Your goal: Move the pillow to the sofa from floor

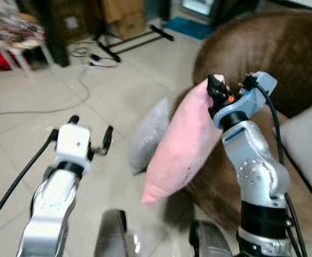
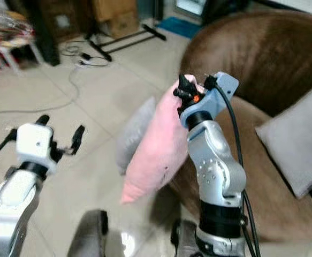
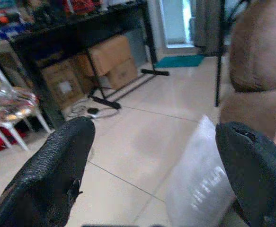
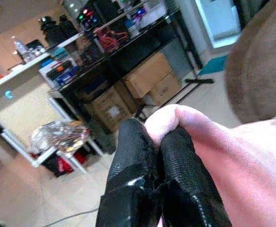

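Observation:
A pink pillow [image 1: 180, 142] hangs in the air beside the brown sofa [image 1: 284, 59], held by its top corner. My right gripper [image 1: 215, 88] is shut on that corner; in the right wrist view both black fingers [image 4: 142, 156] pinch the pink fabric [image 4: 199, 127]. A grey pillow [image 1: 147, 134] leans on the floor against the sofa's front, behind the pink one. My left gripper [image 1: 91, 134] is raised over the tiled floor to the left, open, with nothing between its fingers. It faces the back of the room.
Another grey cushion [image 2: 297, 142] lies on the sofa seat at the right. A cable [image 1: 65, 101] runs across the floor. Cardboard boxes [image 3: 111, 59] sit under a dark shelf at the back, with a white chair [image 1: 16, 45] at far left. Open tiled floor [image 1: 32, 144] lies to the left.

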